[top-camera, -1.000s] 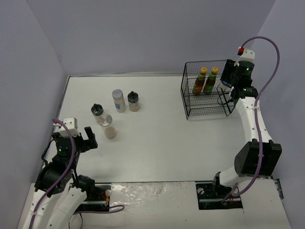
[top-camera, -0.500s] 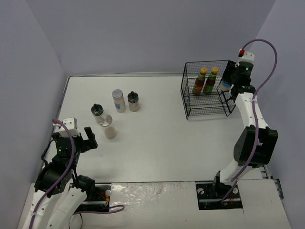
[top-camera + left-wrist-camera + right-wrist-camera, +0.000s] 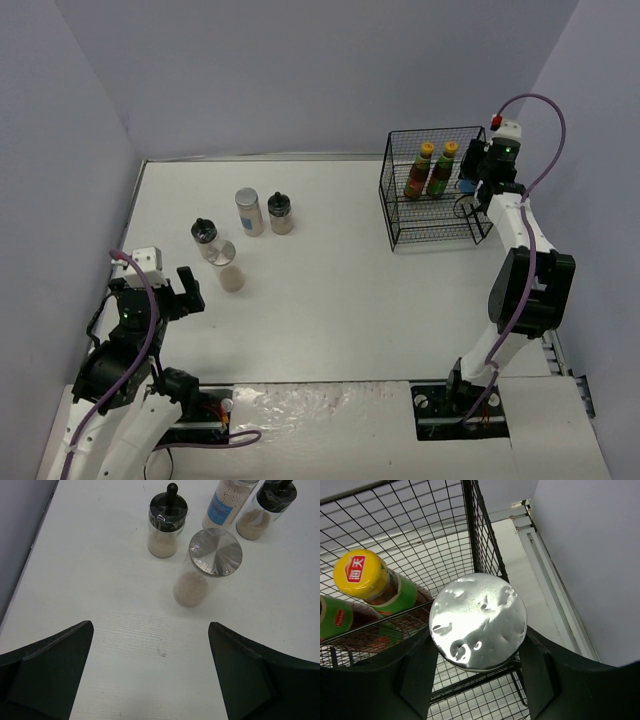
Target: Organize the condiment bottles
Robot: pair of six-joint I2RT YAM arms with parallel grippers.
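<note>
My right gripper is shut on a pale silver-lidded jar at the right end of the black wire basket. The jar hangs over the basket's wire floor. Two dark sauce bottles with yellow caps stand in the basket to the jar's left; one cap shows close by in the right wrist view. On the table's left stand two silver-lidded jars and two black-capped shakers. My left gripper is open, with nothing in it, just short of the nearer jar.
The basket's upright wire corner rises right behind the held jar. The table's right edge rail and the purple wall lie just beyond the basket. A purple wall also borders the table on the left.
My right wrist has shifted a little left and inward with the jar, bringing it over the basket's right end. The left arm and the table bottles have not moved.
</note>
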